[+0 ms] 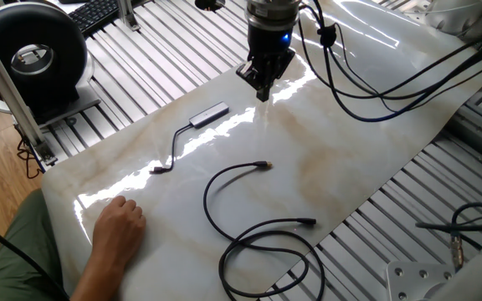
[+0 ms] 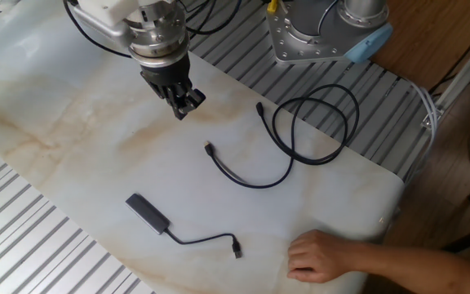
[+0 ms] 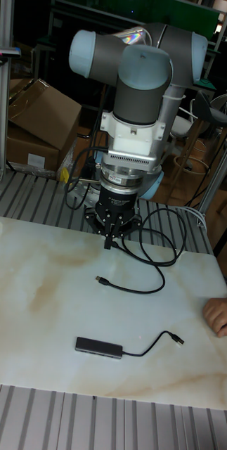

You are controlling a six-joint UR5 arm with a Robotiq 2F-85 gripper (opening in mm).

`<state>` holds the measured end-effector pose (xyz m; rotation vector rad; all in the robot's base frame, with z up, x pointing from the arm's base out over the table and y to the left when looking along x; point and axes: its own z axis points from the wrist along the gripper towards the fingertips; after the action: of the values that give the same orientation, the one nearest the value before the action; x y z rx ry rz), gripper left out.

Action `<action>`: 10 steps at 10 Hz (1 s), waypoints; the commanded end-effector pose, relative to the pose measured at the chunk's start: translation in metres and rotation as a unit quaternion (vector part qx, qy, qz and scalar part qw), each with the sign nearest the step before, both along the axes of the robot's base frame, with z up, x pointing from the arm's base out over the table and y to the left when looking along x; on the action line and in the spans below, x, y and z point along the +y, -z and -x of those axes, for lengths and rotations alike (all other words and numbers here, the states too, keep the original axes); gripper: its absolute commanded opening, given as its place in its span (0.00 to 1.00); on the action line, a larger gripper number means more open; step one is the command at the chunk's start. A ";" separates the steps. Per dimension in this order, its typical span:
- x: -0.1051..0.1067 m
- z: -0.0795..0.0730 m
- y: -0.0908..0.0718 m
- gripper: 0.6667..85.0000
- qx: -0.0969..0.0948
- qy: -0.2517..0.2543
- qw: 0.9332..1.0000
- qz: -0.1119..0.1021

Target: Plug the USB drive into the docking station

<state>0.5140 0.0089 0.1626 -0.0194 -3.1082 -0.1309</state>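
Observation:
The USB drive (image 1: 264, 165) (image 2: 209, 148) (image 3: 100, 280), a small black plug with a silvery tip, lies mid-table at the end of a long looping black cable. The docking station (image 1: 210, 114) (image 2: 145, 211) (image 3: 98, 346), a slim grey bar with a short black tail, lies flat apart from it. My gripper (image 1: 262, 90) (image 2: 184, 109) (image 3: 109, 243) hangs above the marble top, beyond the plug, pointing down. Its fingers meet at a point and hold nothing.
A person's hand (image 1: 120, 226) (image 2: 321, 255) (image 3: 222, 315) rests on the table edge near the dock's tail plug (image 2: 236, 247). The cable's coil (image 1: 270, 267) (image 2: 317, 122) overhangs the slatted aluminium frame. A black round device (image 1: 32, 50) stands off the table's corner.

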 end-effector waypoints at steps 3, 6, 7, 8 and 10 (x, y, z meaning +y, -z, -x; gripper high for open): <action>0.006 -0.005 -0.001 0.01 -0.009 0.004 1.000 -0.013; 0.005 -0.007 -0.002 0.01 -0.012 0.004 1.000 -0.008; 0.003 -0.008 -0.002 0.01 -0.013 0.000 1.000 -0.004; -0.001 -0.010 -0.004 0.01 -0.013 -0.005 1.000 0.003; -0.014 -0.014 -0.008 0.01 -0.014 -0.026 0.999 0.036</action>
<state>0.5233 0.0028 0.1659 0.0156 -3.1307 -0.0788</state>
